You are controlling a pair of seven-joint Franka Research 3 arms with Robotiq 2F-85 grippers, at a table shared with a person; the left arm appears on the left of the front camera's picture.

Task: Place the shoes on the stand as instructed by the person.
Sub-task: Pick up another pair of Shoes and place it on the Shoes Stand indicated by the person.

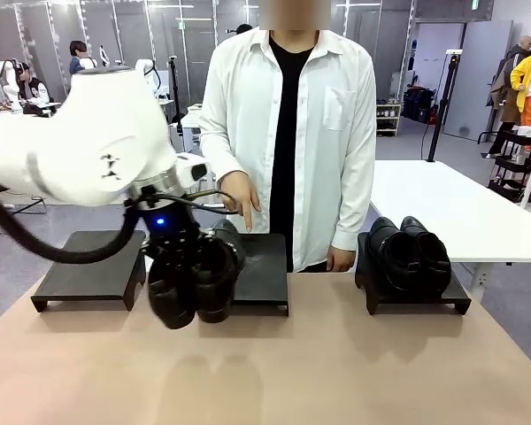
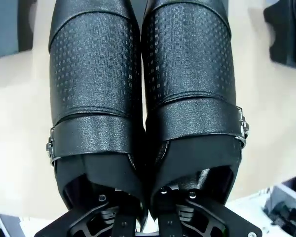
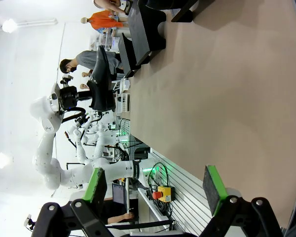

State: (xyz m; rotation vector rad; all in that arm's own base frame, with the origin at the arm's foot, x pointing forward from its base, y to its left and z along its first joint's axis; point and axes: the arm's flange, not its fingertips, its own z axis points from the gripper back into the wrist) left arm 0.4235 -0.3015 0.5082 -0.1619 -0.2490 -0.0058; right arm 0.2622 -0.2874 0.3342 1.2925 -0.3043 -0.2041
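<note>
My left gripper point(image 1: 193, 262) is shut on a pair of black shoes point(image 1: 195, 285), holding them together by their openings, toes forward, above the table in front of the middle stand point(image 1: 264, 270). In the left wrist view both held shoes point(image 2: 140, 89) show perforated leather and buckle straps, with the left gripper point(image 2: 144, 210) at their heels. The person point(image 1: 288, 115) stands behind the table, one hand point(image 1: 242, 198) pointing down at the middle stand. A second pair of shoes point(image 1: 407, 255) rests on the right stand point(image 1: 420, 303). My right gripper point(image 3: 155, 190) is open over the table.
A bare left stand point(image 1: 90, 276) sits at the table's left. The tan tabletop point(image 1: 336, 372) stretches in front of the stands. A white table point(image 1: 442, 208) stands behind on the right. The right wrist view shows the left arm with the held shoes point(image 3: 101, 81) sideways.
</note>
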